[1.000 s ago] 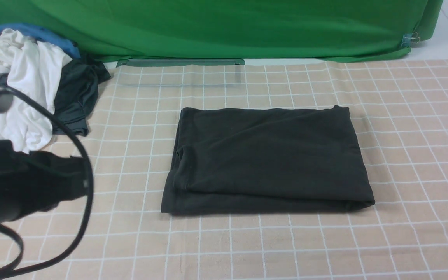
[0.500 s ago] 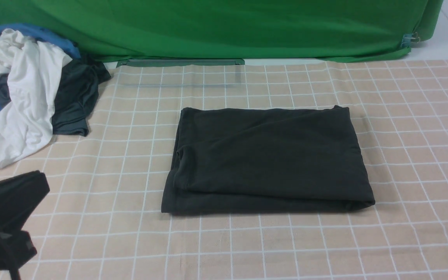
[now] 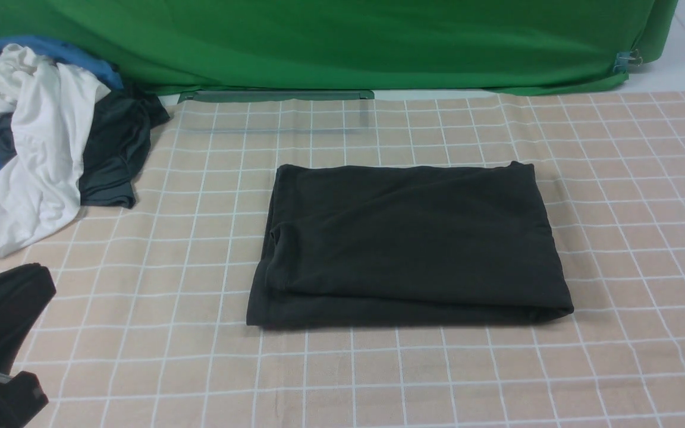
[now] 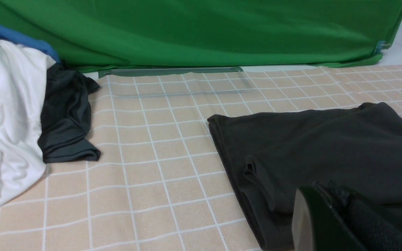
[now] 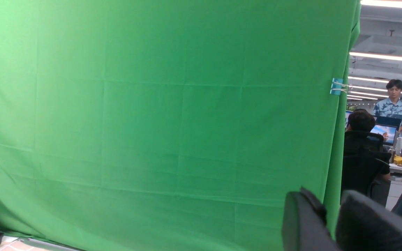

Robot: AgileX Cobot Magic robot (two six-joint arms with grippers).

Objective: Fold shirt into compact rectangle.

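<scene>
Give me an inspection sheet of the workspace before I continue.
Surface: checked tablecloth, lying flat.
Job's things: shirt folded into a rectangle mid-table, nothing touching it.
Clutter: white garment, blue garment and dark grey garment heaped at the far left.
Grippers: left gripper well left of the shirt, jaws shut, empty; right gripper raised, jaws slightly apart, empty.
Cables: nothing seen.
Surroundings: green backdrop held by a clip; person at desks beyond.
</scene>
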